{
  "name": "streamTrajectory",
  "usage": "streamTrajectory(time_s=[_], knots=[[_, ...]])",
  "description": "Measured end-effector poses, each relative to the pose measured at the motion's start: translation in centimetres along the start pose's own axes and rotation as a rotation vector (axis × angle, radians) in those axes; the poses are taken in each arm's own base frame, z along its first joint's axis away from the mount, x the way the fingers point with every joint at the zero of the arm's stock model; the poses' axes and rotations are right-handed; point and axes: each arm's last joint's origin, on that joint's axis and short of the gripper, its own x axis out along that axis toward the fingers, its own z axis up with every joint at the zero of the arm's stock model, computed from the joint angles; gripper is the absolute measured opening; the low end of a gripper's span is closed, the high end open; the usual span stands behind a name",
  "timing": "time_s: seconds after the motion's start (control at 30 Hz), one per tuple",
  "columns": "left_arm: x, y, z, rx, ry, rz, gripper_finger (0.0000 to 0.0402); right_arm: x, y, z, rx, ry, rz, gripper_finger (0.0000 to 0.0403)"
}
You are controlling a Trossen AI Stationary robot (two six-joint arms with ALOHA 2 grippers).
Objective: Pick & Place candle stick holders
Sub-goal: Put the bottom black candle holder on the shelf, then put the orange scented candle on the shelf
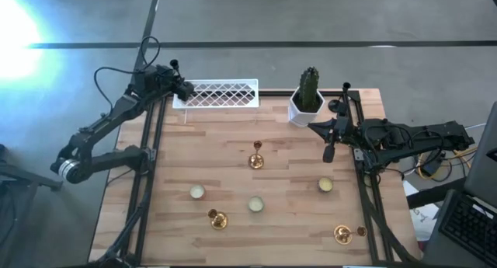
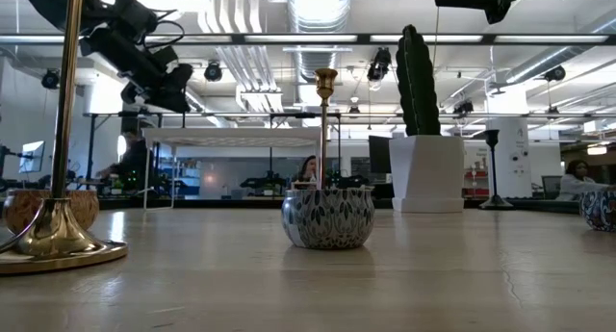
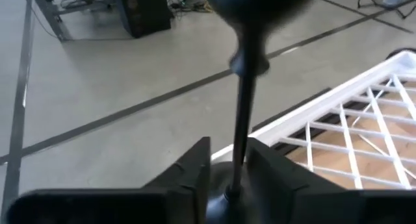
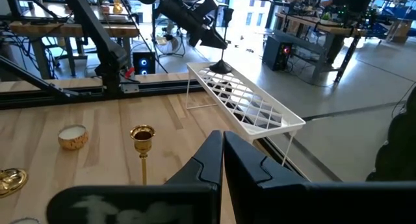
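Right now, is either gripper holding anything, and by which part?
The left gripper has a black candle stick holder by its thin stem, over the white lattice tray; it is letting go. The right gripper is shut on nothing.

Tabletop (image 1: 233, 136): wide bare wood in middle band between back-edge items and front scatter.
Back edge blocked: white lattice tray (image 1: 221, 93) at left, cactus pot (image 1: 305, 105) at right; open gap between them.
Left pincer (image 1: 185, 89) over tray's left end, black stemmed holder (image 3: 244, 100) between its fingers.
Right pincer (image 1: 329, 151) fingers together, hangs near right edge, just in front of cactus pot.
Upright gold stemmed holder (image 1: 257, 155) stands mid-tabletop, tall obstacle.
Front strip: three low cups (image 1: 255, 204), gold holders, passable gaps between.
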Motion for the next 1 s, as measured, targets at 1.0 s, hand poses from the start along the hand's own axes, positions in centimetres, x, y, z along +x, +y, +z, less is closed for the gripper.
streamTrajectory(time_s=[1.0], knots=[[-12.4, -1.9, 4.1, -0.038, 0.187, -0.651, 0.0246, 0.0, 0.0, 0.0, 0.018, 0.0, 0.001, 0.0008]])
